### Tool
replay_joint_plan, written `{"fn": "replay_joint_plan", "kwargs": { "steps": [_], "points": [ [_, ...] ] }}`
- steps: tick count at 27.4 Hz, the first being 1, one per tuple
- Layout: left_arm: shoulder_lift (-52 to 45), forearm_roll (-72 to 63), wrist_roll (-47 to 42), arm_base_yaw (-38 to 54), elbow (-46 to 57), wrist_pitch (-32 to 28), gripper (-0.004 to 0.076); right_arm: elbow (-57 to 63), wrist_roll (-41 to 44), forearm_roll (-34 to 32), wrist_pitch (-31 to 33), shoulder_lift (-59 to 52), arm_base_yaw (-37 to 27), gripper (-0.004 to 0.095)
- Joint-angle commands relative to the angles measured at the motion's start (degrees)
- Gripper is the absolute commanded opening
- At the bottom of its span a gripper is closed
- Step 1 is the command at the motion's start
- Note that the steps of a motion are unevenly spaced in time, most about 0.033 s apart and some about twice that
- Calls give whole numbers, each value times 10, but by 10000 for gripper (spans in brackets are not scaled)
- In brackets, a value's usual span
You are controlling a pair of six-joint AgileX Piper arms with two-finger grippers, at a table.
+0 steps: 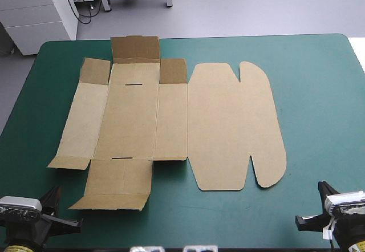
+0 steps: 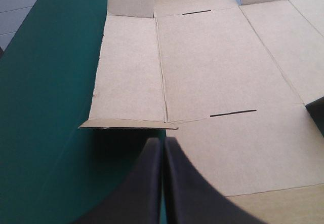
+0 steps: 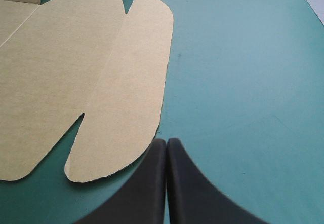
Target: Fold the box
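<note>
On my side of the table both arms sit low at the near edge. The left gripper (image 2: 163, 140) has its black fingers pressed together into a single point, gripping nothing. The right gripper (image 3: 166, 140) is clenched the same way, also empty.

Ahead of the left gripper lies the box (image 1: 171, 121) as a cut sheet of brown board, spread flat on the teal-green cover (image 1: 319, 92), left of the table's middle. Its near flap (image 1: 117, 186) comes first, then the base panel with two dark slots (image 2: 233, 114) — one toward me, one farther off.

Near the right gripper, not touching it, is the rounded flap (image 3: 126, 92), joined to the broad lid panel (image 1: 217, 126).

At the far edge, three darker flaps (image 1: 135, 49) tilt up slightly.
</note>
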Motion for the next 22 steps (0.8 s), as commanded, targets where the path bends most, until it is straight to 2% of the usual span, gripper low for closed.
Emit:
{"fn": "replay_joint_plan", "kwargs": {
  "steps": [1,13,17,22],
  "points": [
    [13,-6,-6,-2,-18,-43,-8,-18,-2,2,-41,13,0,-19],
    [13,-6,-4,-2,-18,-43,-8,-18,-2,2,-41,13,0,-19],
    [13,-6,-6,-2,-18,-61,-8,-18,-2,2,-41,13,0,-19],
    [61,-6,-6,-2,-45,-68,-8,-18,-2,2,-41,13,0,-19]
  ]
}}
